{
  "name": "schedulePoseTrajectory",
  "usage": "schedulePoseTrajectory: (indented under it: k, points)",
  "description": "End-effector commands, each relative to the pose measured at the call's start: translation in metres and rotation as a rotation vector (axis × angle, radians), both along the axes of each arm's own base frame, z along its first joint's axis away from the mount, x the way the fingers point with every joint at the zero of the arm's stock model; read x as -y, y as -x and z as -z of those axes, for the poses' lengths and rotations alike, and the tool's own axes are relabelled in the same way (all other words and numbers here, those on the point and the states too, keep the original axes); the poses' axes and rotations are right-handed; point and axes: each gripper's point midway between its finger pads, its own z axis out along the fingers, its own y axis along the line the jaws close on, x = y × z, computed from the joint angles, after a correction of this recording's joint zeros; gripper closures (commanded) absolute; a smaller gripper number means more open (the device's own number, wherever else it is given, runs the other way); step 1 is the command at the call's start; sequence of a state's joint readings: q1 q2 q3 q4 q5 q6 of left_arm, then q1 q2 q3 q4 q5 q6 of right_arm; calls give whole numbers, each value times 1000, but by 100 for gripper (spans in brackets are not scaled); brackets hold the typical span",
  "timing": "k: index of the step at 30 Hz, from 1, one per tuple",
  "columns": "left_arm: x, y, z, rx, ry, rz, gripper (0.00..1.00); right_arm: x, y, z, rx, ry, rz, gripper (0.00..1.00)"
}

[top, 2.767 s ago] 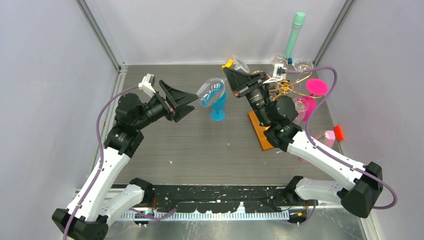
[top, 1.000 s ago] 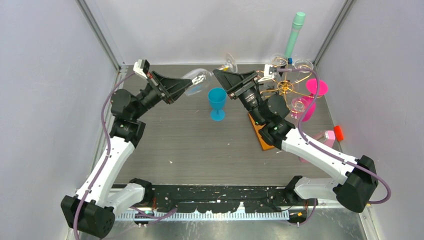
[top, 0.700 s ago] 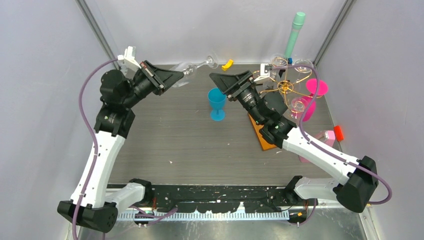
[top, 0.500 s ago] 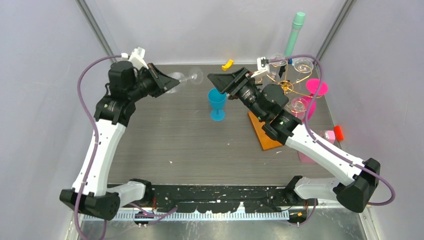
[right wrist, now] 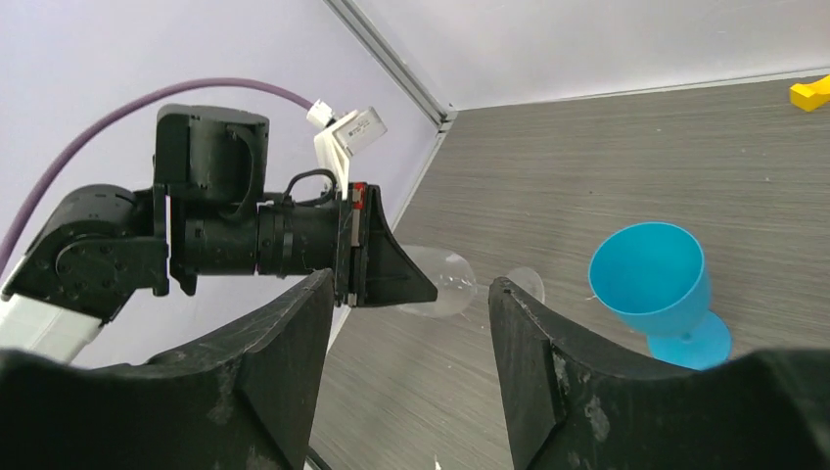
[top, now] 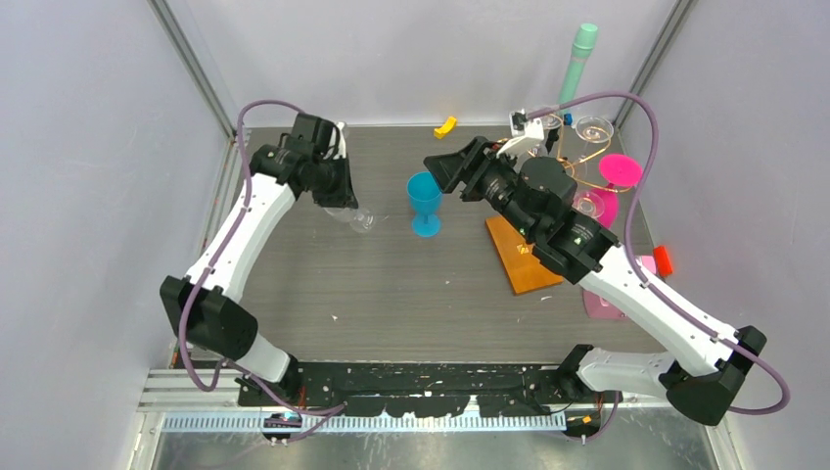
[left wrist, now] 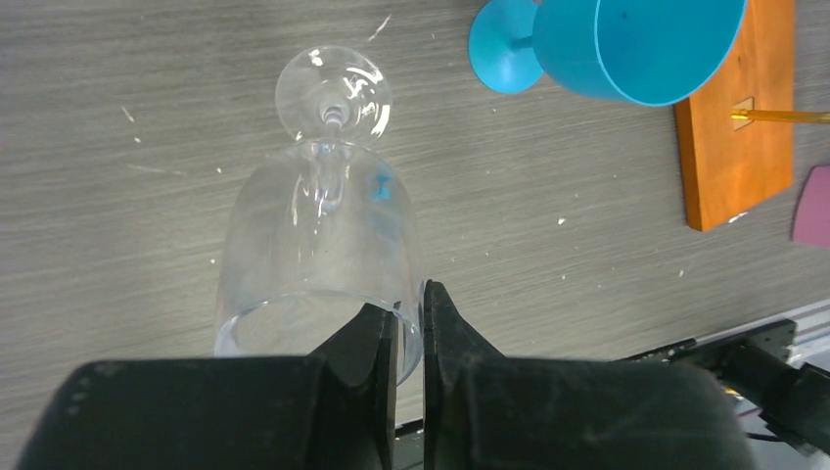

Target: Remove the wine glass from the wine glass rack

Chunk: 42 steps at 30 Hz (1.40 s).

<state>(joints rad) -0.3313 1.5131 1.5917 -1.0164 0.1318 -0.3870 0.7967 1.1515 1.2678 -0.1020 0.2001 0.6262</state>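
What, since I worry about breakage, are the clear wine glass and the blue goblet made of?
The wine glass looks like glass or clear plastic: the table grain shows through it and the rim glints; which of the two, I cannot tell. The blue goblet looks like opaque matte plastic: even colour, no sharp highlights.

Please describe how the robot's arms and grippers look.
The left arm and right arm have white shells with black joints and bases. A purple cable loops along each. The left gripper and right gripper have black wedge-shaped fingers.
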Motion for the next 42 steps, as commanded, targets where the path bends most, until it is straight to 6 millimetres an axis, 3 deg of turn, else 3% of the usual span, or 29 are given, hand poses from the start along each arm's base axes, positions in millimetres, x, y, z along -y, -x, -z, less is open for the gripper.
schedulePoseTrajectory:
  k: [1,12,27,29,35,42]
  points:
    - [0,-15,-16,69,-97,44,100,13,4,-9,48,11,36,36]
    - [39,-41,9,-52,-203,154,100,25,11,-7,54,8,52,36]
    - [56,-52,46,-155,-188,164,99,50,22,-15,57,10,108,36]
    - [58,-53,45,-150,-183,161,95,53,23,-16,57,12,113,36]
    - [59,-57,33,-111,-167,153,68,62,26,-21,59,15,135,36]
    - [59,-58,-12,-5,-127,150,52,76,33,-31,64,35,160,36]
